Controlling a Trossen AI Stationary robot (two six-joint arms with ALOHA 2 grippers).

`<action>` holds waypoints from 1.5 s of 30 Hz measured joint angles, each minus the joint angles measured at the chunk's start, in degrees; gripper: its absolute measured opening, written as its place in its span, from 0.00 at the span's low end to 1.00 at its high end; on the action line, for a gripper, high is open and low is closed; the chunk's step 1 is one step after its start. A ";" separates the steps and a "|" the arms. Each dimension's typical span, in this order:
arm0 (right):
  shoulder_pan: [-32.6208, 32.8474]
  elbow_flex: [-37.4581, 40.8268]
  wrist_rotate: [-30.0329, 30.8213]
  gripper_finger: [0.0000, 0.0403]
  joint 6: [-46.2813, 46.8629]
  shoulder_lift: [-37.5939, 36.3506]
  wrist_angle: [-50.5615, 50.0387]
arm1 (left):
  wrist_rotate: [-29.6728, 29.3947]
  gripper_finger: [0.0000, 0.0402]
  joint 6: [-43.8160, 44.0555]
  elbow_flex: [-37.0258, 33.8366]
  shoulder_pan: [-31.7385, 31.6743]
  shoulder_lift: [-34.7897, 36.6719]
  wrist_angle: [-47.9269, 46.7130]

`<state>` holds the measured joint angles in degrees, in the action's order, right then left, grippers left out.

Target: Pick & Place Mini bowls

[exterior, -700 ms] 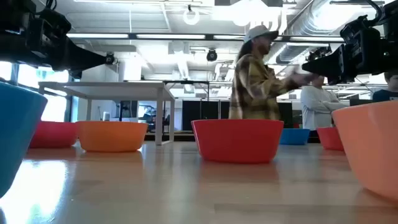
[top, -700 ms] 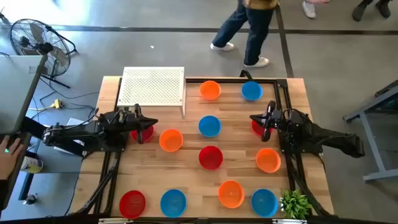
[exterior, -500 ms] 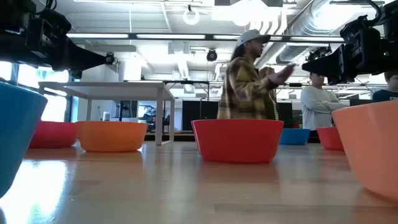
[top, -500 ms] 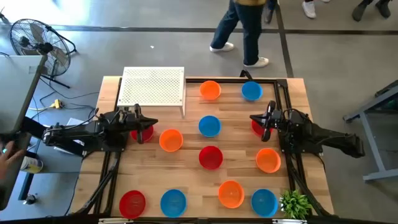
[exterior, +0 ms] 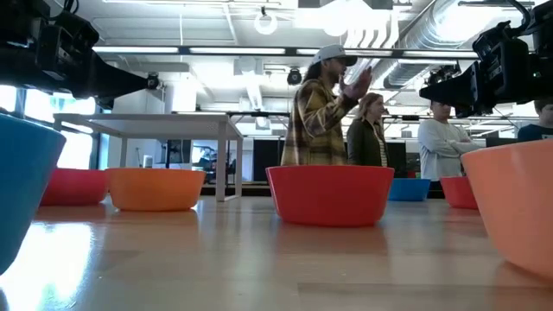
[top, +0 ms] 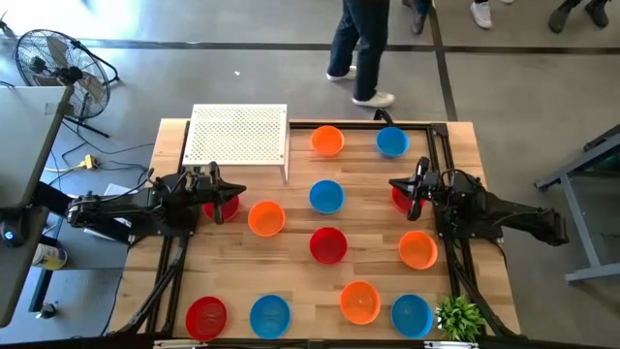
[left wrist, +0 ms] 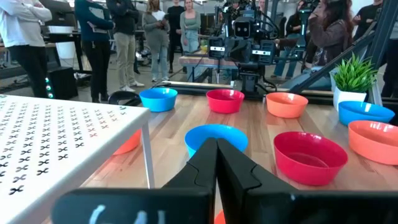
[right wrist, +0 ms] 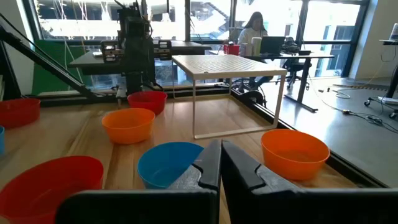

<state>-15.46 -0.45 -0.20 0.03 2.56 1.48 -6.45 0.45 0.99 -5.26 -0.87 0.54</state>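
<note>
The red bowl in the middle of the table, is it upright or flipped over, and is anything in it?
Upright and empty: the red bowl sits rim-up, and the left wrist view shows its bare inside.

A: The high view looks straight down on the whole counter [top: 291,281]; the low one sits at counter height, close to the bowls, facing the room.

B: And the wrist cameras face each other across the counter; both catch the central blue bowl [left wrist: 216,137].
</note>
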 joint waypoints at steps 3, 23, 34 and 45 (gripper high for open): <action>-0.02 0.01 0.01 0.00 -0.01 0.00 0.00 | 0.01 0.00 0.01 0.00 0.01 -0.01 0.00; 0.00 -0.02 0.00 0.00 -0.02 0.00 0.01 | 0.00 0.00 0.00 0.00 0.02 -0.01 0.00; -0.02 0.01 0.02 0.00 -0.02 -0.02 0.00 | -0.01 0.00 0.00 0.00 0.02 -0.01 0.29; 0.00 0.01 0.02 0.00 0.00 -0.02 0.02 | 1.13 0.00 7.47 0.00 0.00 0.01 1.18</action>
<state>-15.46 -0.45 -0.19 0.03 2.55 1.50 -5.32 7.92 0.99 -5.26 -0.86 1.72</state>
